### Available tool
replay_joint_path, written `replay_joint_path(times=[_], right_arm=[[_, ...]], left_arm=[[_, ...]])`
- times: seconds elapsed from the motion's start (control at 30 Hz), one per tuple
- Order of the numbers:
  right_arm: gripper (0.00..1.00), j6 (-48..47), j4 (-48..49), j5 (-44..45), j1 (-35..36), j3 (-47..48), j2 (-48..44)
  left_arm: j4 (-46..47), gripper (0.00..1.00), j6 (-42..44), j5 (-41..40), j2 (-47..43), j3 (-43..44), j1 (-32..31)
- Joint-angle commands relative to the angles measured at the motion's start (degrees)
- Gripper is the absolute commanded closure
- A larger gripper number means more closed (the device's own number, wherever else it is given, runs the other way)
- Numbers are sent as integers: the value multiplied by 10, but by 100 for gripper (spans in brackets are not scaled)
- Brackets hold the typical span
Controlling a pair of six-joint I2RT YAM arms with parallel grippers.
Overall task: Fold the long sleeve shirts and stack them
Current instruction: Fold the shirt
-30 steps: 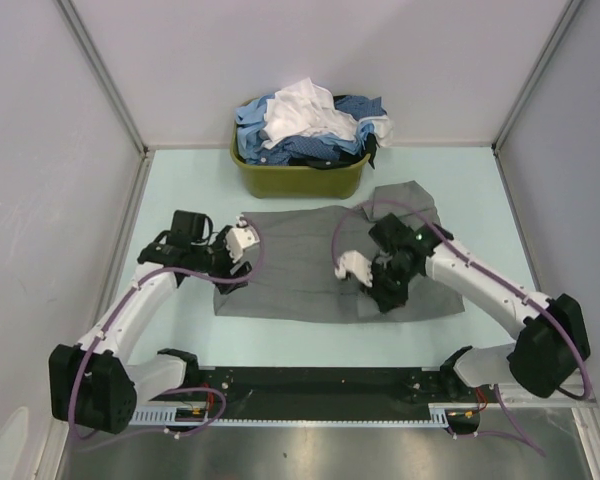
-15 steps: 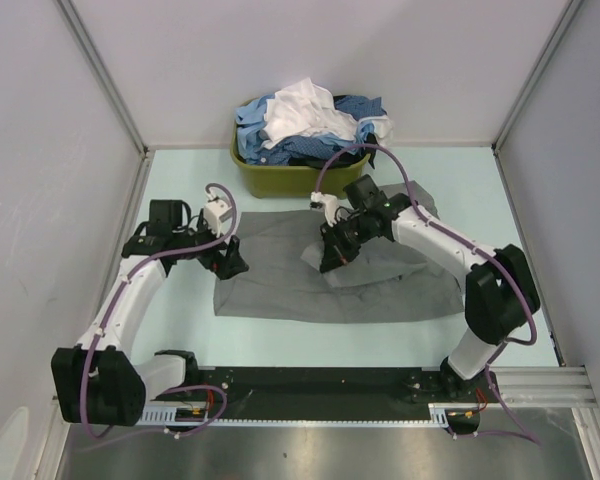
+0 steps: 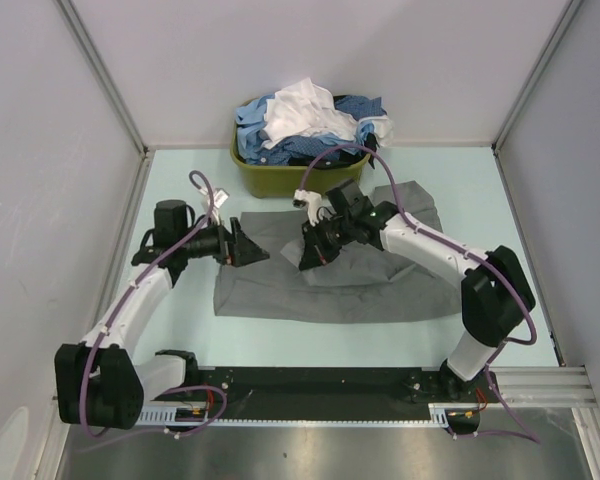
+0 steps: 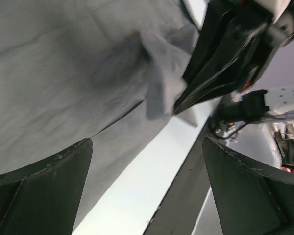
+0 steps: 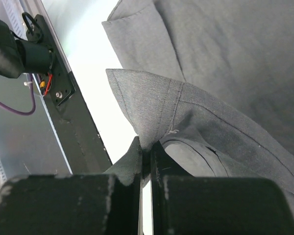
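Grey shirt (image 3: pixel 330 285) spread on table (image 3: pixel 180 190), just in front of basket (image 3: pixel 300 182) piled with remaining shirts (image 3: pixel 305 118). Right gripper (image 3: pixel 310 256) clamped on stitched edge of cloth. Over last second, that edge lifted and carried leftward across shirt body. Left gripper (image 3: pixel 250 245) only opened further in same interval: jaws now spread wide, nothing held, poised at shirt's left edge. Fold judged under way, flap not yet laid down. Stacking not begun.

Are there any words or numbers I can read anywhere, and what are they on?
There are none to read: no words, numbers, brands or signs show on the grey shirt, the green basket or the piled shirts in it.
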Motion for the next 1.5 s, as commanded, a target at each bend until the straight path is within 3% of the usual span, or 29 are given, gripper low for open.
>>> replay_joint_path(times=[0.0, 0.33, 0.4, 0.43, 0.5, 0.53, 0.57, 0.6, 0.63, 0.73, 0.8, 0.93, 1.0, 1.1, 1.13, 1.23, 1.4, 1.47], right_arm=[[95, 10, 45, 31, 25, 14, -12], [91, 6, 68, 41, 49, 39, 1], [91, 1, 65, 40, 52, 39, -3], [90, -8, 62, 42, 56, 38, -6], [89, -19, 53, 50, 59, 38, -13], [86, -27, 50, 53, 59, 38, -16], [83, -27, 45, 63, 58, 35, -23], [78, -45, 33, 66, 56, 33, -27], [55, -52, 25, 67, 47, 32, -31], [25, -70, -13, 59, 19, 21, -56], [22, -85, -53, 42, -24, 11, -77], [22, -94, -115, 8, -134, -53, -102], [24, -109, -147, -2, -197, -78, -109], [30, -128, -167, 17, -260, -127, -115], [31, -128, -165, 28, -276, -139, -117], [39, -138, -146, 58, -315, -177, -109], [58, -138, -138, 109, -332, -173, -70], [61, -145, -146, 140, -331, -169, -51]], left_arm=[[97, 1, -113, -4, -11, -9, -45], [194, 17, -215, -19, 58, -30, -91], [212, 28, -223, -15, 69, -30, -104], [214, 41, -226, -14, 72, -29, -107], [215, 56, -233, -4, 78, -29, -109], [215, 73, -233, 2, 84, -28, -109], [214, 81, -230, 6, 89, -27, -109], [207, 90, -216, 7, 90, -25, -109], [191, 100, -197, 0, 96, -13, -109], [100, 100, -83, -23, 111, 37, -109], [37, 100, -15, -24, 132, 67, -105], [5, 100, 61, -8, 134, 64, -104], [-14, 100, 149, -5, 142, 76, -104], [-117, 98, 285, -23, 185, 137, -108], [-166, 99, 293, -42, 203, 156, -108], [-258, 100, 302, -12, 265, 215, -107], [-248, 100, 231, 104, 233, 174, -108], [-225, 100, 179, 135, 206, 160, -105]])
